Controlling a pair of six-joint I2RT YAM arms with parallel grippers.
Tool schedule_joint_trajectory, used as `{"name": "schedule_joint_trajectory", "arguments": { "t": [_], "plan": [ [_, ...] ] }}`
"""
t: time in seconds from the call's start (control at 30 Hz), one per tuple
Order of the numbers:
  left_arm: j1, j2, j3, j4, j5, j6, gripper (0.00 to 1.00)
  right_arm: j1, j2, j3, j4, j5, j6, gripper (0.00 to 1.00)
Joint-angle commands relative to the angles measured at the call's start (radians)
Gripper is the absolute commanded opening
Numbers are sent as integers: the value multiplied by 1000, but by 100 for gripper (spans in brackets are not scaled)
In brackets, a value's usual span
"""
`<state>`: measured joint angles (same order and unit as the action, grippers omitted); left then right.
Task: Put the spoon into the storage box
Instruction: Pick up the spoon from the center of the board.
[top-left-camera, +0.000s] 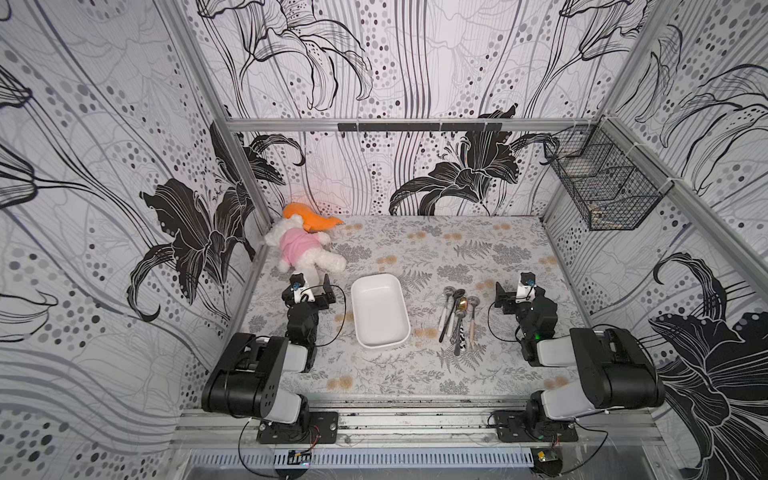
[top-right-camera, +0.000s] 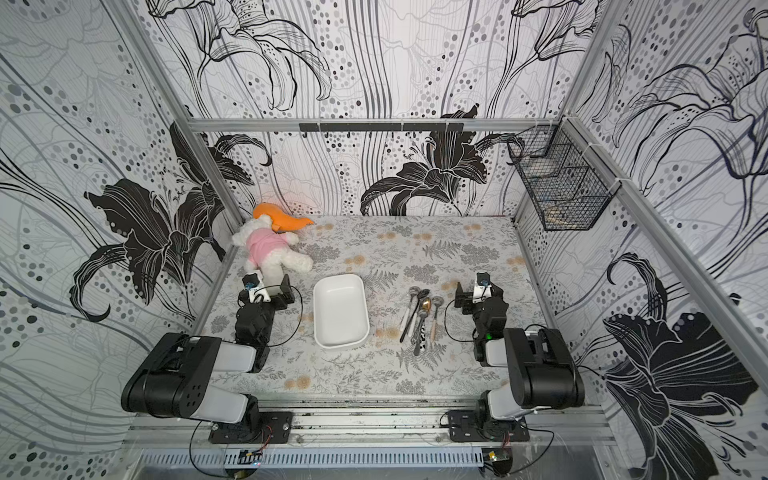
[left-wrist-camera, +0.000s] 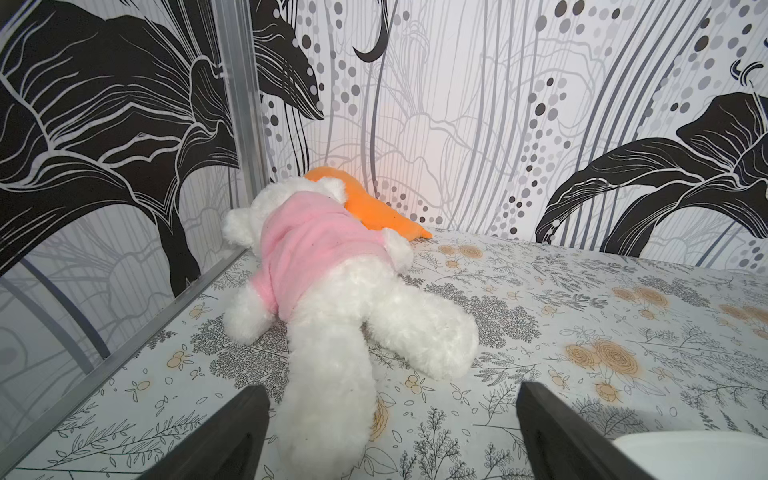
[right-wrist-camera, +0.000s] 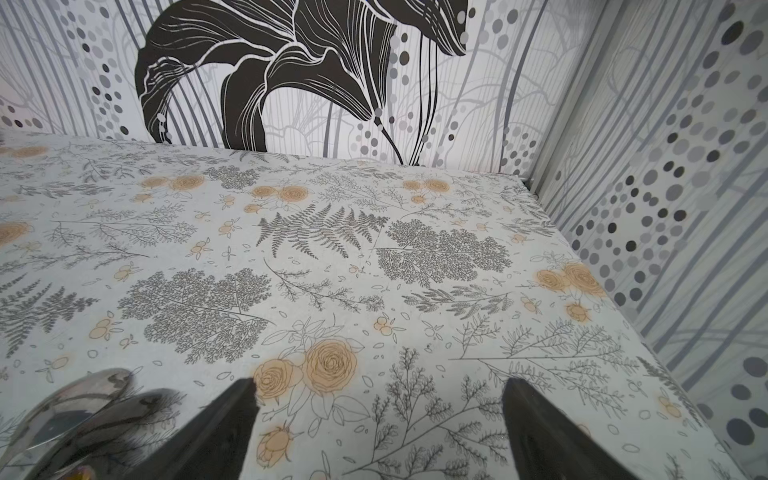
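Note:
The storage box, a shallow white tray, lies empty mid-table in both top views; its corner shows in the left wrist view. Several spoons lie side by side on the table just right of it, bowls toward the back wall. Two shiny bowls show in the right wrist view, beside the gripper. My left gripper stands open left of the box, holding nothing. My right gripper stands open right of the spoons, over bare table.
A white plush bear in a pink top lies at the back left, one leg reaching between my left fingers. An orange plush sits behind it. A black wire basket hangs on the right wall.

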<state>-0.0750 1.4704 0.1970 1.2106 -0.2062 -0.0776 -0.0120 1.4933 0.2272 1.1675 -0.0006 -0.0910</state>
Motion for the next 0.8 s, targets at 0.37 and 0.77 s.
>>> {"name": "schedule_joint_trajectory", "arguments": {
  "t": [0.37,0.77],
  "plan": [
    [3,5,12,20,11,-14,98,-5,6,11,-6,-12,19,97],
    [3,6,13,19,16,-17,98,-6,5,13,-8,-13,19,97]
  ]
}}
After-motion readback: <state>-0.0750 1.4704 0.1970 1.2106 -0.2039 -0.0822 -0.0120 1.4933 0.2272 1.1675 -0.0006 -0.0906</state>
